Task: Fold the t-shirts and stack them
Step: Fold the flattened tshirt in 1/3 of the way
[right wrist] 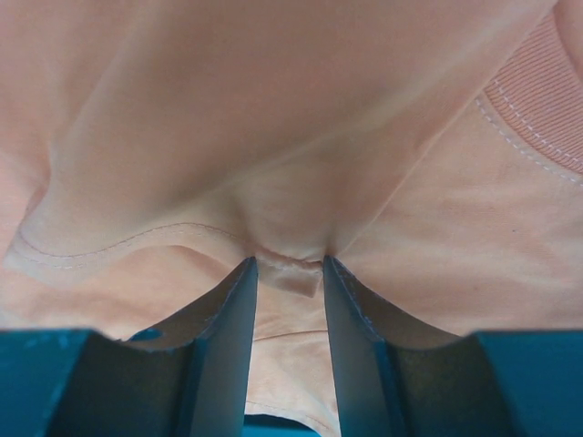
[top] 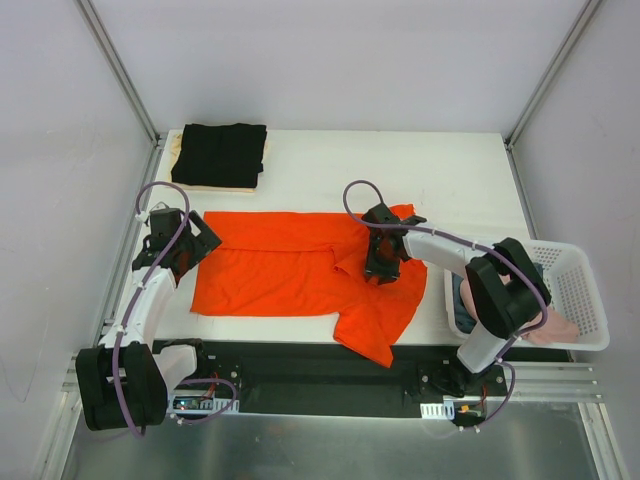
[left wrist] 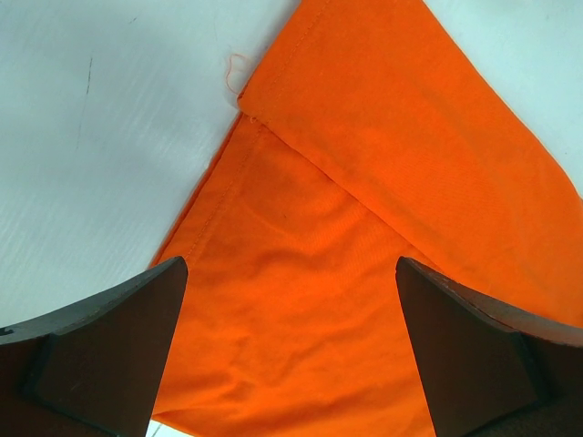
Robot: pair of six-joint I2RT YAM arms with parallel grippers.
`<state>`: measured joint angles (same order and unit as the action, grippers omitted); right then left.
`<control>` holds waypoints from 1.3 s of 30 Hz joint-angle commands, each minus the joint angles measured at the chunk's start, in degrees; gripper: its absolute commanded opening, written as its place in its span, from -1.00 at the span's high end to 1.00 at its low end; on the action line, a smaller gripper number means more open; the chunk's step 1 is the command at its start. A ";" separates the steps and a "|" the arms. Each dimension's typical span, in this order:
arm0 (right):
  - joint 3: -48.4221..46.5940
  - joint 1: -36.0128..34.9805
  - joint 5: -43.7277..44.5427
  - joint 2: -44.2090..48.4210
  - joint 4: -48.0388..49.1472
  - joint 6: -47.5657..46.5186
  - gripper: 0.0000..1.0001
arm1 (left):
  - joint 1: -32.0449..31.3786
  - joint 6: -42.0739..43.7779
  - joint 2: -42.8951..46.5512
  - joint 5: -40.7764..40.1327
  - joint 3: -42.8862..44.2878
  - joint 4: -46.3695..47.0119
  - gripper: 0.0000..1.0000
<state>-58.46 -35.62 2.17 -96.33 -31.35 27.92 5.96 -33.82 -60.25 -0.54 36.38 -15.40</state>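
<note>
White table (top: 470, 180), orange-red t-shirt (top: 290, 270); left fingers (left wrist: 100, 355) wide over its corner; right fingers (right wrist: 228, 346) pointed down, closing on cloth

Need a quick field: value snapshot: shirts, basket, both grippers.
orange t-shirt: spread across the table, partly folded, lower-right part reaching the near edge
stack: black t-shirt folded on a cream one, far-left corner
basket: right side, pink cloth and dark blue cloth inside
left gripper: fingers wide apart above the orange shirt's left hem corner, gripping nothing
right gripper: fingers closing on a fold of the orange shirt at its right end
</note>
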 commanded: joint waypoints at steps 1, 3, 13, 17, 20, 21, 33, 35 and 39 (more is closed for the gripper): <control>-0.16 0.28 1.07 -0.61 -0.20 0.99 0.25 | -0.51 0.51 -0.57 0.10 1.76 -0.16 -0.99; -0.17 0.20 1.60 -1.05 -0.64 1.17 0.28 | -0.42 0.51 -0.57 0.01 1.76 -0.16 -0.99; 0.01 0.28 3.54 0.62 -1.16 0.73 0.71 | -0.33 0.43 -1.10 -0.17 1.94 -0.33 -0.99; -0.34 0.20 4.59 2.11 -3.36 0.55 0.71 | -0.42 0.43 -1.01 -0.08 1.94 -0.34 -0.99; -0.34 -0.15 5.38 3.61 -5.29 0.38 0.71 | -0.42 0.51 -1.01 -0.08 2.03 -0.33 -0.99; -0.43 -0.33 5.82 3.96 -5.91 0.29 0.72 | -0.51 0.43 -1.10 0.01 2.03 -0.33 -0.99; 0.09 -0.77 6.61 5.02 -10.39 0.20 0.70 | -0.42 0.43 -1.54 0.18 2.12 -0.33 -0.99; 0.88 -0.86 6.44 5.72 -10.74 1.08 0.70 | -0.42 0.43 -1.54 0.18 2.12 -0.33 -0.99; 2.29 -1.56 3.90 6.60 -10.14 2.66 0.70 | -0.42 0.43 -1.89 0.36 2.20 -0.33 -0.99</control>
<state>-57.58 -36.23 7.20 -92.44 -39.18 28.49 5.96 -33.80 -61.87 -0.51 36.62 -15.53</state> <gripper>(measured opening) 0.149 0.993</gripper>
